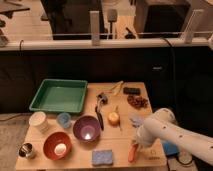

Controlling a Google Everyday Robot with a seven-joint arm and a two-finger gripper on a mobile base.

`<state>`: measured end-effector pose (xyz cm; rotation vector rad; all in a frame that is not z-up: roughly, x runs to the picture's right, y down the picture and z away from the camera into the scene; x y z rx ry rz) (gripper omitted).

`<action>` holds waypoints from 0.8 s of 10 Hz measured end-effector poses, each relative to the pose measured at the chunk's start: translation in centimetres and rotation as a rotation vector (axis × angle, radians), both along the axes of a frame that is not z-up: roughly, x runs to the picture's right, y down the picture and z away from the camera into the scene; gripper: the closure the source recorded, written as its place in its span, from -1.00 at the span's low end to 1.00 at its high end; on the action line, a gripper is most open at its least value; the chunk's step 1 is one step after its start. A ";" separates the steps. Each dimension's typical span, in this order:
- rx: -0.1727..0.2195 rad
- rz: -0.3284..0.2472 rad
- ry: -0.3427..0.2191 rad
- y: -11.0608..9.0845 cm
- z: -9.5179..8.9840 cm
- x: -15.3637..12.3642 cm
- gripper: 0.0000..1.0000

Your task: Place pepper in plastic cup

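The gripper hung right over the pepper, which lay just beneath it. A pinch at mid-length and a straight lift would serve best. It was partly open, neither spread wide nor pinching. I couldn't tell which was plastic, the white cup or the blue cup, far to its left.

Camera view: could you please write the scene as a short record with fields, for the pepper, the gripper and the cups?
pepper: lies near the front edge of the table, right of the sponge; not in any cup
gripper: low at the pepper's far end, arm reaching in from the right
cups: white cup and blue cup left of the purple bowl; metal cup at front left
task state: pepper not yet in a cup
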<state>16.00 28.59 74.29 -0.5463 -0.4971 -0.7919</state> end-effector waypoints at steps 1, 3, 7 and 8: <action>0.001 0.000 -0.001 -0.1 -0.1 0.0 0.65; 0.003 -0.001 -0.005 -0.5 -0.2 -0.2 0.65; 0.005 -0.007 -0.010 -1.2 -0.4 -0.6 0.79; 0.006 -0.008 -0.011 -1.3 -0.5 -0.7 0.79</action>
